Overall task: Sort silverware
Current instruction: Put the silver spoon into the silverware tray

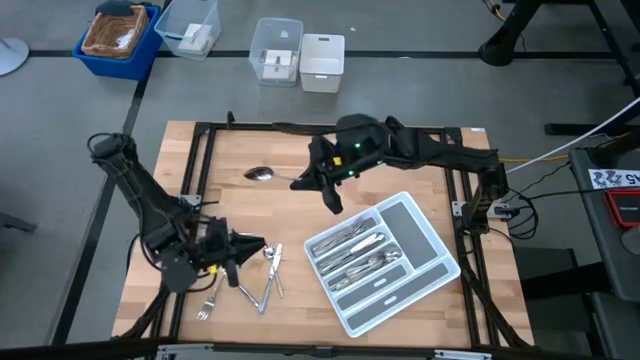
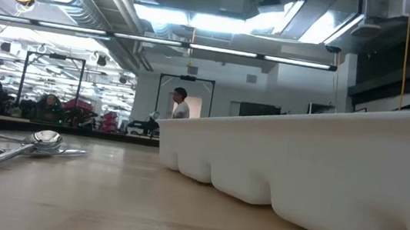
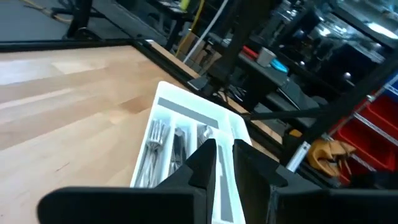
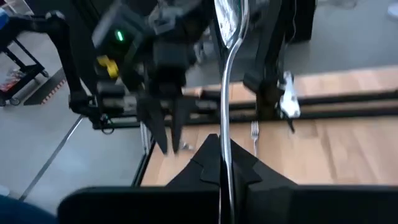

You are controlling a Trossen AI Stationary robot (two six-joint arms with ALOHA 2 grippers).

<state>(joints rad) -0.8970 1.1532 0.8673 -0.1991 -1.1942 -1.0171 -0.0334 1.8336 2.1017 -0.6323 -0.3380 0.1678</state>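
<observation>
The silverware lies in three places: a sorted batch in the grey tray (image 1: pixel 425 275), a loose cluster of forks and spoons (image 1: pixel 262 280) on the wooden desk (image 1: pixel 290 225) near the left arm, and one spoon (image 1: pixel 268 174) held above the desk. The right end effector (image 4: pixel 222 163) is clenched on that spoon's handle, the bowl standing past its fingers in its wrist view. The left end effector (image 1: pixel 250 246) hovers by the loose cluster; its fingers (image 3: pixel 205 158) stand slightly apart, seemingly with nothing between them, though the wrist view is poor. Clear boxes (image 1: pixel 277 50) and a blue bin (image 1: pixel 118 36) sit on the floor beyond. Only the low view shows the workshop with a person (image 2: pixel 180 103) standing far back.
</observation>
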